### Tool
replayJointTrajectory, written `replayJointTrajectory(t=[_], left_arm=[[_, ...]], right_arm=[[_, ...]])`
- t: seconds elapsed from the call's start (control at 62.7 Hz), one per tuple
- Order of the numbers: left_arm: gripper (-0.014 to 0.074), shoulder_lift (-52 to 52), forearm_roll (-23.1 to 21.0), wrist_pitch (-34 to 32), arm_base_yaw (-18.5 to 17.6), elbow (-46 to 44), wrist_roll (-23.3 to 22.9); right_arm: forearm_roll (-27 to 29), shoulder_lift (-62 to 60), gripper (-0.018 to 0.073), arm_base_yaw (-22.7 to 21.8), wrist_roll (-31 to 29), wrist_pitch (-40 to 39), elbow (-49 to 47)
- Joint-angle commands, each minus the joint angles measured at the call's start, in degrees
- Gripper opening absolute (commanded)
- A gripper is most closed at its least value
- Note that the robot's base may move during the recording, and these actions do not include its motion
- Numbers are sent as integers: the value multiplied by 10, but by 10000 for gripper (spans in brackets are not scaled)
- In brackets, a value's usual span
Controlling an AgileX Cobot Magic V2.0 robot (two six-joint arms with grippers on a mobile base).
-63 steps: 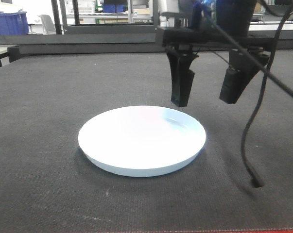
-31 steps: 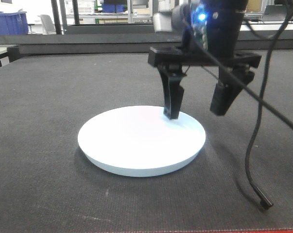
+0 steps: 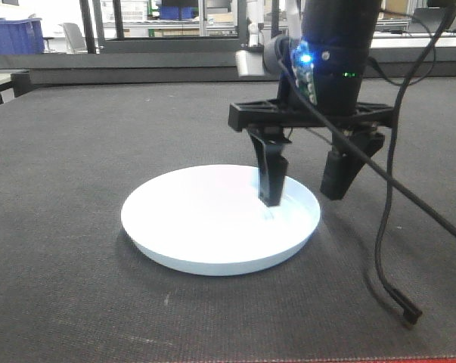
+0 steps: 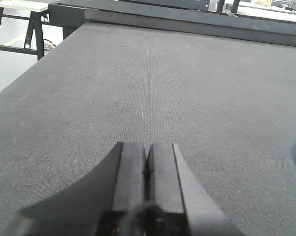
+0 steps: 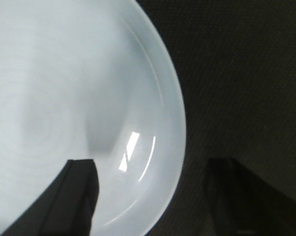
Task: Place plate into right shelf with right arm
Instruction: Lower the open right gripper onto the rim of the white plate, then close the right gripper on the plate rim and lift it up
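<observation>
The white round plate [image 3: 216,218] lies flat on the dark grey table mat [image 3: 76,151]. My right gripper [image 3: 303,195] is open and straddles the plate's right rim: one finger [image 3: 271,178] is over the plate's inside, the other [image 3: 341,172] hangs outside the rim. In the right wrist view the plate [image 5: 64,98] fills the left side, with its rim between the two fingers of the gripper [image 5: 152,196]. My left gripper [image 4: 147,167] is shut and empty, well above bare mat. The right shelf is out of view.
A black cable [image 3: 386,242] hangs from the right arm and ends on the mat at the right. Blue bins [image 3: 12,34] and metal racks [image 3: 175,19] stand far behind the table. The table's left edge [image 4: 20,83] shows in the left wrist view.
My right gripper has come down and shifted left, from above the plate's far right edge to straddling its right rim. The plate has not moved.
</observation>
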Motion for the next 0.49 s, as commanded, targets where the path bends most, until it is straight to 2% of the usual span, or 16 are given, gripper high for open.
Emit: replayJointTrajectory(t=[0.0, 0.239, 0.479], left_arm=[[-47, -2, -1, -48, -4, 6, -3], [-47, -2, -1, -48, -4, 6, -3], [-47, -2, -1, -48, -4, 6, -3]], right_arm=[[3, -24, 416, -3, 0, -5, -19], [-5, -21, 258, -3, 0, -1, -19], [-16, -5, 235, -3, 0, 11, -19]])
